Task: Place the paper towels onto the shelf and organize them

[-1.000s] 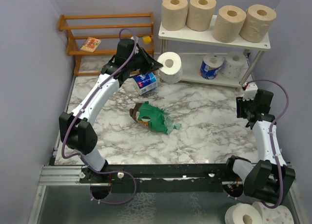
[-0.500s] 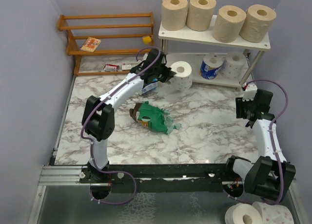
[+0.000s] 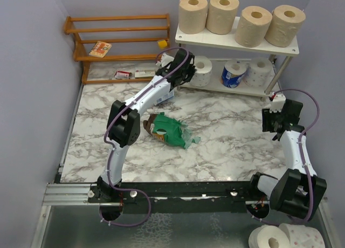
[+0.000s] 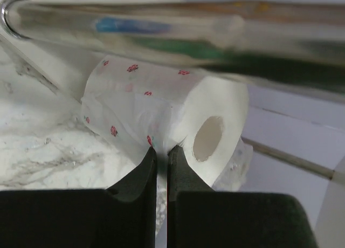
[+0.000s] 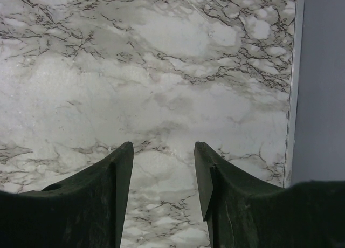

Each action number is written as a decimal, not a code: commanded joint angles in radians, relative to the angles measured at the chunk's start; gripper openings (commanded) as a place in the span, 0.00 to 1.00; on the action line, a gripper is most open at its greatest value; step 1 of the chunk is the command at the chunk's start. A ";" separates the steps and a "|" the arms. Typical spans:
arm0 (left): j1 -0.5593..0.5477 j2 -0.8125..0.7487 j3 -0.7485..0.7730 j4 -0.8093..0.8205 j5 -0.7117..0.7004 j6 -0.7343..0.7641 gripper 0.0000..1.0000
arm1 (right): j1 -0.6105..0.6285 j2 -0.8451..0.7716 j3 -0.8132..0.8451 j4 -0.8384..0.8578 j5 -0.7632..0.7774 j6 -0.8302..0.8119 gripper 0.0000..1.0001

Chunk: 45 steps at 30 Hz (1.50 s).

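Left hand (image 4: 160, 155), pinching the dotted roll (image 4: 161, 103), has carried it onto the lower tier of the shelf (image 3: 237, 43), ready for release.

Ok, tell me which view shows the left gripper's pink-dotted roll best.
Left wrist: the pink-dotted roll fills the frame, core and dots clear, left gripper pinching it. Top external shows the roll small at the lower shelf, partly behind the arm. Right wrist shows table, no roll.
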 commanded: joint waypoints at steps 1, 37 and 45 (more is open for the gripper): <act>-0.009 0.046 0.041 0.045 -0.130 -0.108 0.00 | -0.005 0.004 0.021 -0.003 0.015 -0.005 0.50; -0.087 0.095 0.164 0.271 -0.110 0.117 0.99 | -0.018 -0.010 0.017 0.000 0.013 -0.010 0.52; -0.116 -0.146 -0.013 0.081 -0.072 0.315 0.99 | -0.019 -0.040 0.012 0.000 -0.010 -0.012 0.52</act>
